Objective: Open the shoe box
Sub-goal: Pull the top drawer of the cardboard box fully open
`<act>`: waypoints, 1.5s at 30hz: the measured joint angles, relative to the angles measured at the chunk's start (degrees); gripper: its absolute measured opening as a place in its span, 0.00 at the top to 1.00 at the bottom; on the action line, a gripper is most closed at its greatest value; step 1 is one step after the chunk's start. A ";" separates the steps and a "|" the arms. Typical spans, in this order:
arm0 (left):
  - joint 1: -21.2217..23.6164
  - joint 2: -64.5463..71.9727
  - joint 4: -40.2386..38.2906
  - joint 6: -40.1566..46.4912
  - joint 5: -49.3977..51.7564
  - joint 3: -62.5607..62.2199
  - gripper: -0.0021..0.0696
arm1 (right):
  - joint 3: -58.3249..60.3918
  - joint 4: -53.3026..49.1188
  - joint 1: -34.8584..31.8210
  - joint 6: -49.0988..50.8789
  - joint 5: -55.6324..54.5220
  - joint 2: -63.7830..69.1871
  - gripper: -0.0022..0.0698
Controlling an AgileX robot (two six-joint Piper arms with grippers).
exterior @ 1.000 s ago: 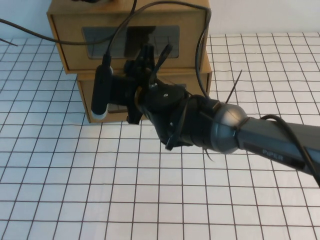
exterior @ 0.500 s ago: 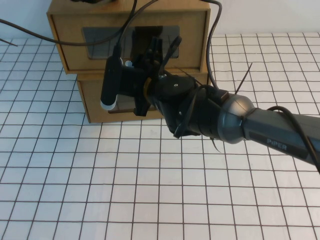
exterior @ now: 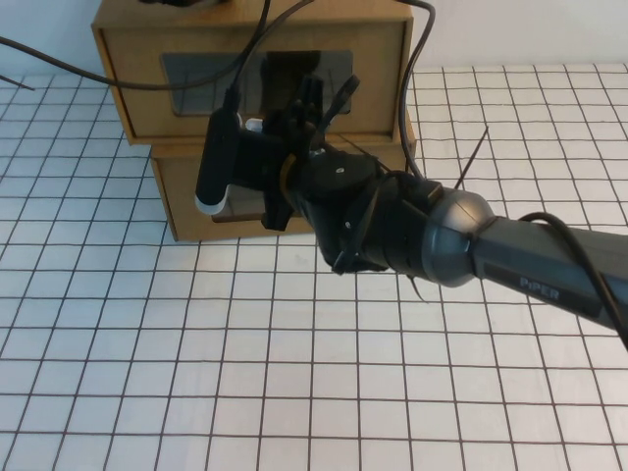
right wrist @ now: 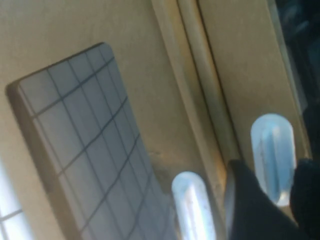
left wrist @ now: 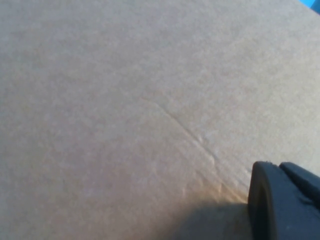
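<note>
Right gripper (exterior: pixel 306 106) at the stacked boxes' front, clear-tipped fingers (right wrist: pixel 272 150) parted either side of the seam above the lower brown cardboard windowed shoe box (exterior: pixel 182 201). Matching upper box (exterior: pixel 378 59) on top. Both at the back, just left of centre, on white gridded tabletop (exterior: pixel 196 373). Left gripper (left wrist: pixel 282 200) close against plain cardboard, state indeterminable.

Downward overview; wrist views hugging shoe box (exterior: pixel 378 74)

A table (exterior: pixel 118 392) covered in white, ruled with a grid of thin dark lines, fills the lower part of the frame and runs up both sides. Its surface lies flat, in even squares. Beyond its far edge a plain pale wall (exterior: pixel 39 25) shows in the upper left corner and again as a strip across the upper right.
</note>
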 joint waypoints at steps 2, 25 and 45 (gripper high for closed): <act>0.00 0.00 0.00 0.00 0.00 0.00 0.97 | 0.12 1.89 0.14 0.00 0.38 -0.46 0.71; 0.00 0.00 -0.45 0.00 0.74 0.00 0.97 | 0.12 5.84 0.14 -1.33 -0.85 -1.24 0.72; 0.00 0.00 -0.45 0.00 0.95 -0.12 0.97 | 0.12 0.37 0.14 -1.60 -1.83 0.35 0.72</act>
